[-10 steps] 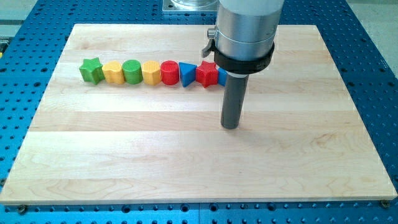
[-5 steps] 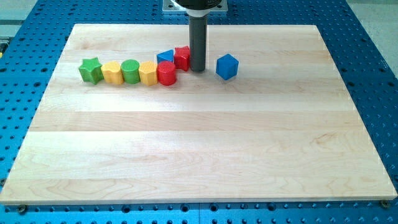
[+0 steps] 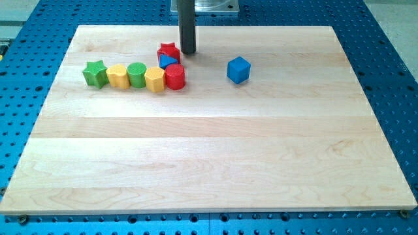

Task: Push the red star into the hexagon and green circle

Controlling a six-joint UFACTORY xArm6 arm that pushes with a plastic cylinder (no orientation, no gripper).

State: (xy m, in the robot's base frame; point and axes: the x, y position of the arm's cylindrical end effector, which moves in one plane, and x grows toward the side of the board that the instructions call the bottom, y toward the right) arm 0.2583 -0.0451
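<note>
tip: my tip point(image 3: 188, 52) sits right beside the red star point(image 3: 168, 50), on its right
jaws: none here, just a rod
red star: behind the blue triangle point(image 3: 168, 61), near the yellow hexagon point(image 3: 155, 79) and green circle point(image 3: 136, 74)

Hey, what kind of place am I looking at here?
Probably a robotics lab bench: a wooden board lies on a blue perforated table, small coloured blocks such as the red star and blue cube sit on it, and my tip stands just right of the star.
</note>
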